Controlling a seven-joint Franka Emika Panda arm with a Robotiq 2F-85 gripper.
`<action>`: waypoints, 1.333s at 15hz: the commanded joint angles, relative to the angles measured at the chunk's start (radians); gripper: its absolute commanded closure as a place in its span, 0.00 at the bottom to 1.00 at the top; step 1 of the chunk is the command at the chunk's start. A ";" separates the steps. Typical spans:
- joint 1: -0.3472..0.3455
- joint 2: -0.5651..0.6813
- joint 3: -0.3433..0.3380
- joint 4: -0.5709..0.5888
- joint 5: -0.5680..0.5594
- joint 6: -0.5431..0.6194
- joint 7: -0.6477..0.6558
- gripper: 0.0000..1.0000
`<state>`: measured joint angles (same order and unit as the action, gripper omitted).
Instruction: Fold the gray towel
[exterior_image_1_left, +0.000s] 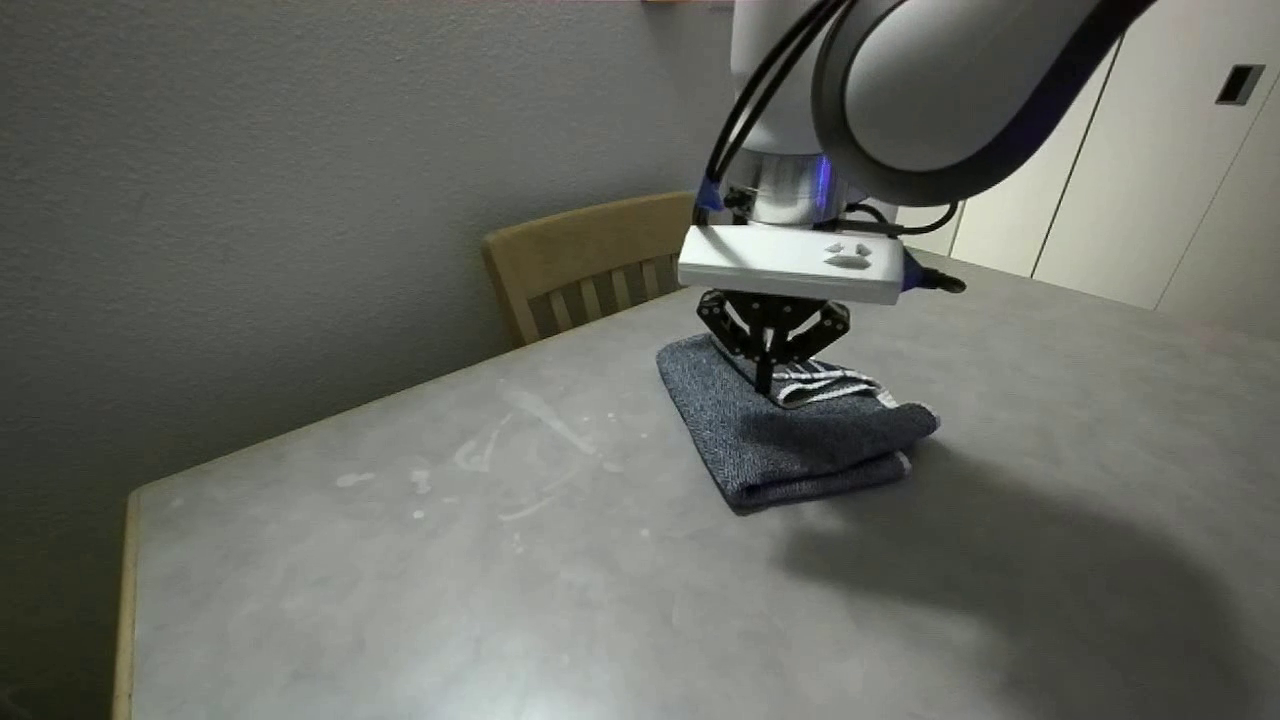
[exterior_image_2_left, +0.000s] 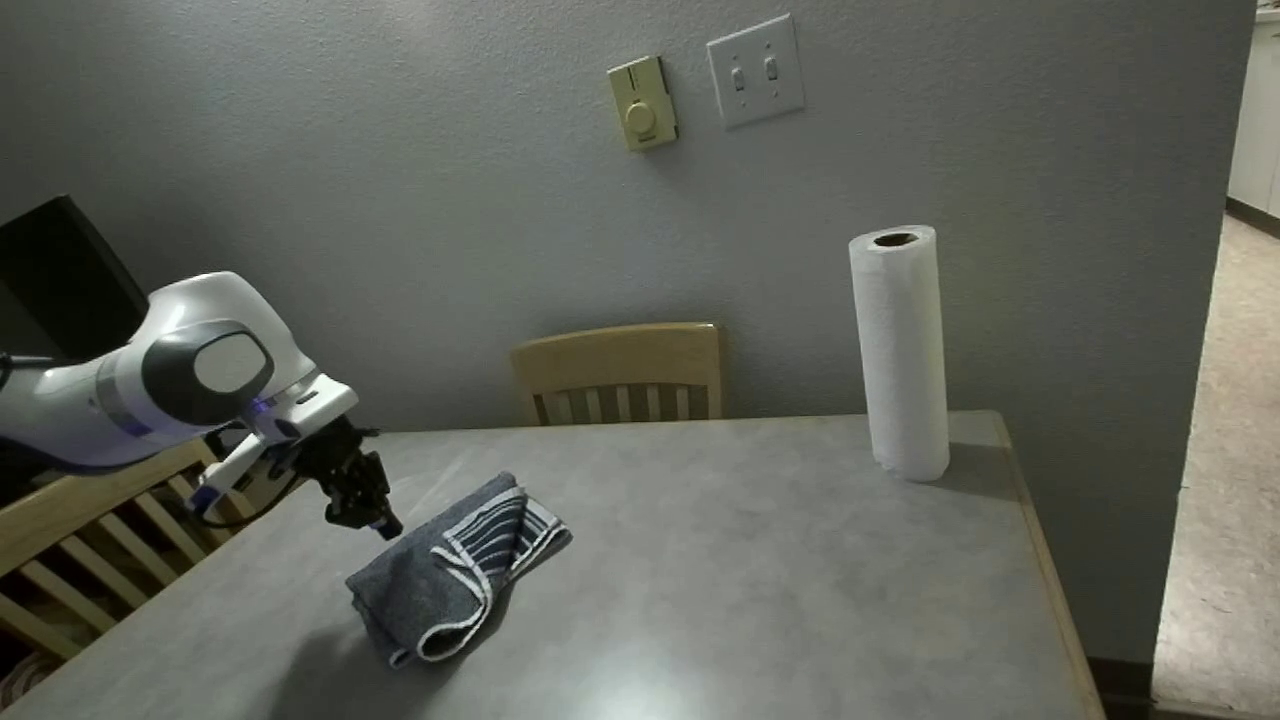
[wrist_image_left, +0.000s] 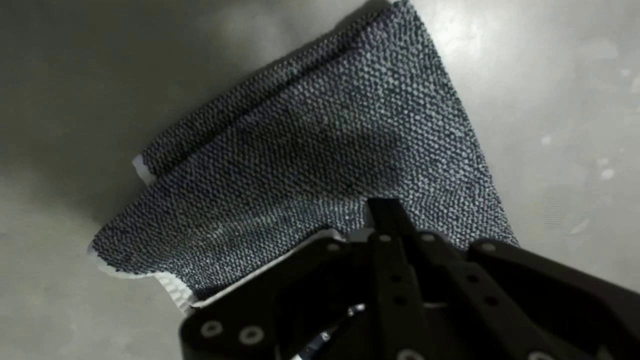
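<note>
Hovering fully closed above the folded gray towel (exterior_image_1_left: 790, 440), the gripper (exterior_image_1_left: 764, 386) had nothing visible between its tips.
The towel lay in a layered, slightly skewed bundle on the surface (exterior_image_1_left: 400, 580), its striped end (exterior_image_2_left: 492, 535) showing on top and one edge curling away from the layers beneath. Folding looked largely done, so the step in hand was probably settling that loose edge. Doing it well called for keeping the tips together as a blunt presser, coming down lightly on the plain cloth, and pushing outward from the crease toward the white hem (wrist_image_left: 175, 291). Jabbing at the hem risked hooking it and peeling the top layer back; any grasp would have needed the jaws parted first.
</note>
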<state>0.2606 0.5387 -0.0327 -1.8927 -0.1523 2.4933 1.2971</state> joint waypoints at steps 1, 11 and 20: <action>0.000 -0.015 -0.023 -0.071 0.013 0.103 0.014 1.00; -0.010 0.003 -0.026 -0.135 0.051 0.263 -0.015 1.00; 0.026 0.010 -0.066 -0.150 0.029 0.288 -0.012 1.00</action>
<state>0.2681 0.5389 -0.0726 -2.0317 -0.1272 2.7572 1.3055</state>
